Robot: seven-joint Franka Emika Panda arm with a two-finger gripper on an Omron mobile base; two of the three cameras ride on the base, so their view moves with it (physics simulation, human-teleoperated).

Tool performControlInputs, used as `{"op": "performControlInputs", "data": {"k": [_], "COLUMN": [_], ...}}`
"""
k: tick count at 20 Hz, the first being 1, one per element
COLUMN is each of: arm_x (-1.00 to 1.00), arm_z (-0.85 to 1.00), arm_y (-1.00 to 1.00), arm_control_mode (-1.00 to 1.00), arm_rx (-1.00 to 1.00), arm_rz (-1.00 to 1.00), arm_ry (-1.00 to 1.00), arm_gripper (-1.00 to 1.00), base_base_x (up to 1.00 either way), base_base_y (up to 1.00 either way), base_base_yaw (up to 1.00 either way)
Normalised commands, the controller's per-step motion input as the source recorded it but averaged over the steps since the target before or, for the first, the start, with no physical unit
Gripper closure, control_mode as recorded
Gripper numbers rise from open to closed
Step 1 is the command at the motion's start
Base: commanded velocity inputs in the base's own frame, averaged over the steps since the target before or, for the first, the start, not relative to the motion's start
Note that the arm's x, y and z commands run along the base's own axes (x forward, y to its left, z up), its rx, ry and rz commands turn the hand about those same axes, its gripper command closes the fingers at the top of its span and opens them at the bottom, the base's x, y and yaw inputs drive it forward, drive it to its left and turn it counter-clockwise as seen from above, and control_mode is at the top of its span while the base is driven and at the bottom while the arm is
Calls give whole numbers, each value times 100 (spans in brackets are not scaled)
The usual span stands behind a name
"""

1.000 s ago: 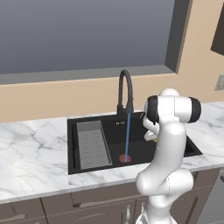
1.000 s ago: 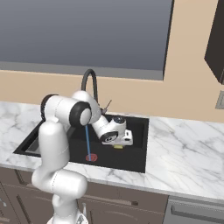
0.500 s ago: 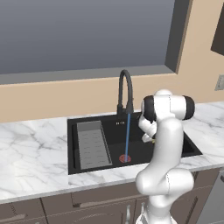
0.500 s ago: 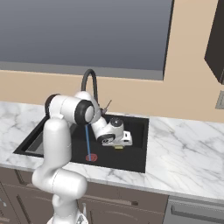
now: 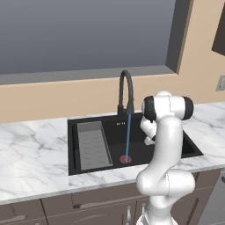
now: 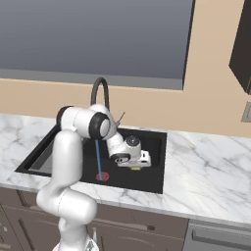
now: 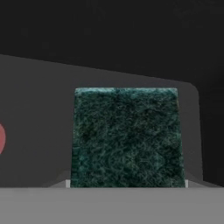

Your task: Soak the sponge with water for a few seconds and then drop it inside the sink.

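Left base view is showing me the marble worktop [image 5: 30, 154] on the left, then the black sink [image 5: 83, 125] cut into it, with the grey ribbed tray [image 5: 93, 145] sitting along the basin's left side. Moving right, the arched black faucet [image 5: 126, 90] is pouring a thin blue stream of water [image 5: 128, 136] straight down onto the red drain [image 5: 125, 159]. Right of the stream, the white arm is bending down into the basin, and its wrist is blocking my look at the hand from this side.

Right base view is giving me the better angle: the water [image 6: 98, 157] is landing on the drain [image 6: 102, 176], and just to the right of it the fingers [image 6: 136, 167] are hanging low inside the sink [image 6: 157, 162], above the basin floor. I'm seeing a sliver of yellow poking out under the hand, which is the sponge [image 6: 136, 167], beside the stream and not under it as far as I can tell.

Hand view is looking along the fingers at the dark basin floor, with a bit of the red drain [image 7: 1, 138] peeking in at the left edge and the sponge's [image 7: 127, 138] green scrub side front and centre. The fingers are clamped on it, closed down as far as the sponge lets them go.
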Motion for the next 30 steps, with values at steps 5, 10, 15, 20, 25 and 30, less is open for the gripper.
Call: {"op": "performControlInputs", "data": {"k": [5,10,15,20,25,30], "arm_x": [0,0,3,6,10,15], "arm_z": [-13,-22,-25,-30,-24,-20], "arm_y": [-16,-7,0,0,0,0], "arm_control_mode": [-100,-100,-100,-100,-100,-100], "arm_rx": [0,0,0,0,0,0], "arm_rz": [0,0,0,0,0,0], "arm_ry": [0,0,0,0,0,-1], "arm_gripper": [100,100,100,100,100,100], "base_base_x": [0,0,0,0,0,0], "base_base_y": [0,0,0,0,0,0], "base_base_yaw": [0,0,0,0,0,0]}}
